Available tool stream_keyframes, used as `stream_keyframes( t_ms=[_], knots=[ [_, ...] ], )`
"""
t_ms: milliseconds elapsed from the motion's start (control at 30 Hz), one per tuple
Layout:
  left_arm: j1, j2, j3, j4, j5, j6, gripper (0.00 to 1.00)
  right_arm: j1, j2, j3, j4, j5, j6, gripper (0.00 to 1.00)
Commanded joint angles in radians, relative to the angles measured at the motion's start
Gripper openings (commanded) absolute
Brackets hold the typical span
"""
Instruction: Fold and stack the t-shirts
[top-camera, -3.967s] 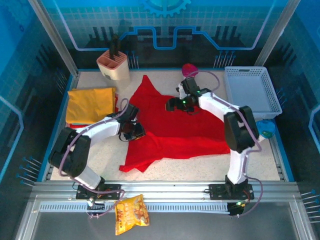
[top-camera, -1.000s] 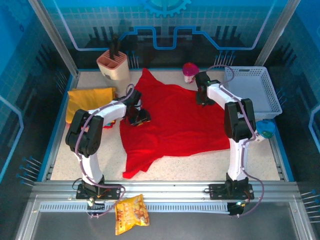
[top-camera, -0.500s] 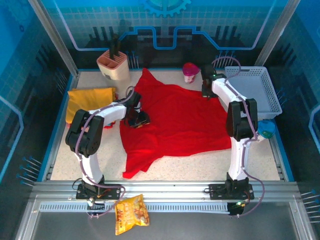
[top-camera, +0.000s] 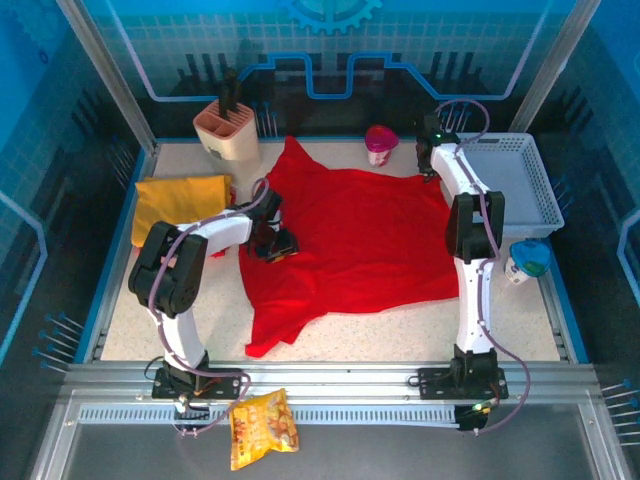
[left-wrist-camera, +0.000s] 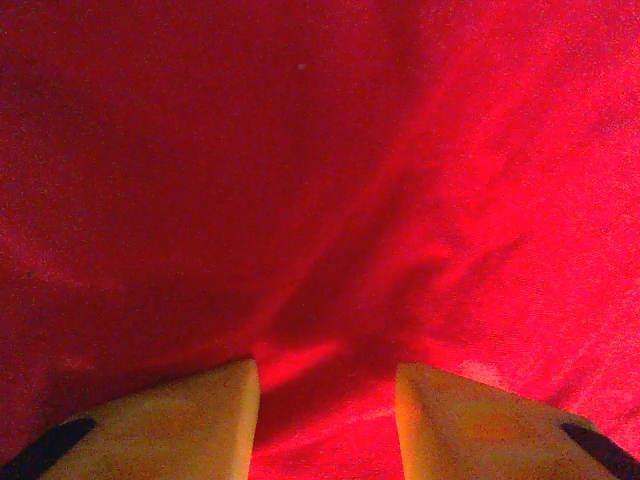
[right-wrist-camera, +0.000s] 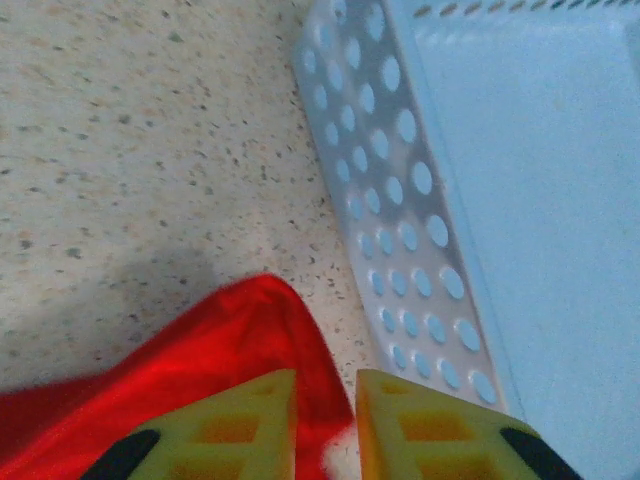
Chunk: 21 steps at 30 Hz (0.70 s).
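Shirts on the table (top-camera: 400, 330): red shirt (top-camera: 350, 240) spread mid-table, yellow shirt (top-camera: 180, 205) folded on another red one far left. Right gripper (right-wrist-camera: 325, 425), jaws slightly parted above the red shirt's corner beside the basket (right-wrist-camera: 400, 200). Left gripper (left-wrist-camera: 325, 410) presses the red cloth, jaws parted.

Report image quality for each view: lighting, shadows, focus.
Top external: even, blue-tinted light, sharp, with soft shadows under the arms. Left wrist: the red t-shirt looks saturated, dim toward the upper left, folds soft. Right wrist: the speckled table is fairly sharp, a grey shadow lies beside the cloth corner, and the near fingertips blur.
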Motion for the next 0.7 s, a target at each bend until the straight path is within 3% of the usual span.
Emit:
stream_keyframes(
  t_ms=[0,67,167,233,400,667],
  knots=[
    [-0.010,-0.015,-0.008,-0.035,-0.016,0.013,0.41,-0.030,0.003,0.046,-0.052,0.012,0.012,0.28],
    [-0.010,-0.009,-0.001,-0.044,-0.022,0.017,0.41,-0.029,-0.031,0.011,-0.036,-0.014,0.017,0.34],
    [-0.007,0.002,0.018,-0.056,-0.035,0.031,0.41,-0.011,-0.158,-0.137,0.071,-0.088,-0.024,0.55],
    [0.001,0.011,0.042,-0.070,-0.042,0.041,0.42,0.001,-0.236,-0.221,0.092,-0.121,-0.014,0.79],
    [0.049,0.073,0.135,-0.106,-0.033,0.079,0.43,0.031,-0.434,-0.427,0.081,-0.254,0.017,1.00],
    [0.092,0.275,0.400,-0.250,-0.041,0.145,0.42,0.073,-0.823,-0.929,0.075,-0.520,0.175,1.00]
  ],
)
